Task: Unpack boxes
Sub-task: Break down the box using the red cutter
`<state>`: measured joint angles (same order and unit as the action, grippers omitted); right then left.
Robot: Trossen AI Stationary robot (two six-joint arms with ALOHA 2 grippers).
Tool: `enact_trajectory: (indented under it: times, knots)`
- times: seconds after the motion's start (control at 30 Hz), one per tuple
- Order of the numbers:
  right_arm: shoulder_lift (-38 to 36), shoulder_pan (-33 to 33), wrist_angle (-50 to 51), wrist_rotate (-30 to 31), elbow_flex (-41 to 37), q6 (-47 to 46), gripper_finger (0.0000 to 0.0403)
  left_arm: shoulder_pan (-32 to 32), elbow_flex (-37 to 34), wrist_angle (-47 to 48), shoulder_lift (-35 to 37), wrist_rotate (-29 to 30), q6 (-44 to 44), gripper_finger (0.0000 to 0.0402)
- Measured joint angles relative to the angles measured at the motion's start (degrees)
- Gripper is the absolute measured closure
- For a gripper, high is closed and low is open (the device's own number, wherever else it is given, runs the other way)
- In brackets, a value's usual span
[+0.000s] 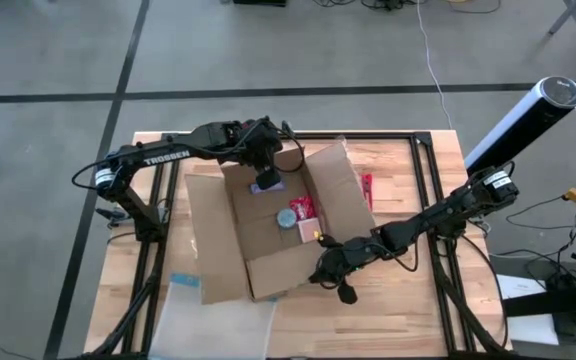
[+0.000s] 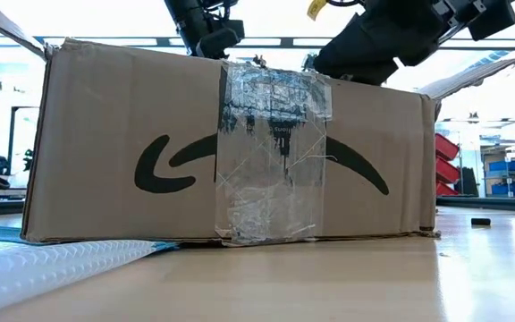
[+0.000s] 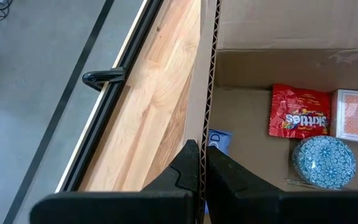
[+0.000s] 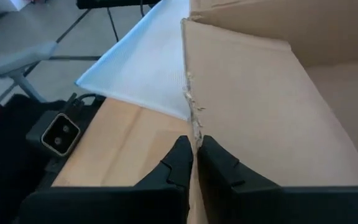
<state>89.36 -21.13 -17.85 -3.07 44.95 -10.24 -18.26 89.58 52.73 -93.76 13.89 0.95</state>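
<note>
One cardboard box point(image 1: 268, 225) sits open on the counter point(image 1: 408, 290), flaps splayed.

Left end effector point(image 3: 201, 163): narrow, pinching the box's wall edge between its fingertips. Just beyond it, inside the box: one red Skittles bag point(image 3: 300, 111), one round blue-patterned tin point(image 3: 324, 162), one pack with an orange patterned back point(image 3: 356, 116), and a blue-and-white item point(image 3: 219, 140) partly hidden by the wall.

Right end effector point(image 4: 194, 158): narrow, clamped on the torn edge of a flap at the opposite side. Beyond it lies one clear plastic pouch point(image 4: 145, 71).

Risks, as I judge them:
- Opposed pulls from both arms could tear the frayed flap further.
- Lifting either edge could tip the box and slide the contents.
- Neither end effector is free to take items out.
</note>
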Motion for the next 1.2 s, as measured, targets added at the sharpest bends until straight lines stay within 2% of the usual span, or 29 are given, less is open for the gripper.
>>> enact_trajectory:
  times: [0.1,0.37,0.47,0.6,0.8,0.97,1.13,1.2]
  knots:
    - [0.0,0.0,-0.1,0.0,0.0,1.2,0.0347,0.0,0.0,0.0,0.0,-0.1,0.0,0.0401]
    - [0.0,0.0,0.0,0.0,0.0,1.3,0.0210,0.0,0.0,0.1,0.0,-1.0,0.0,0.0401]
    - [0.0,0.0,1.7,0.1,0.0,1.1,0.0182,0.0,0.0,0.1,0.0,-1.0,0.0,0.0401]
    - [0.0,0.0,5.2,3.7,0.0,0.9,0.0172,0.0,0.0,0.1,0.0,-1.0,0.0,0.0401]
    - [1.5,0.0,8.5,9.2,0.0,1.8,0.0208,0.0,0.0,0.1,0.0,-1.0,0.0,0.0401]
    - [1.8,0.0,11.3,9.7,0.2,3.3,0.0280,-0.3,-0.1,0.3,0.3,-1.0,0.2,0.0401]
    - [1.8,0.0,12.6,5.5,0.3,3.9,0.0367,-1.2,-0.1,0.4,2.1,-1.0,0.7,0.0402]
    - [1.8,0.0,12.9,2.8,0.2,4.2,0.0390,-1.8,-0.1,0.5,3.0,-1.1,0.9,0.0402]
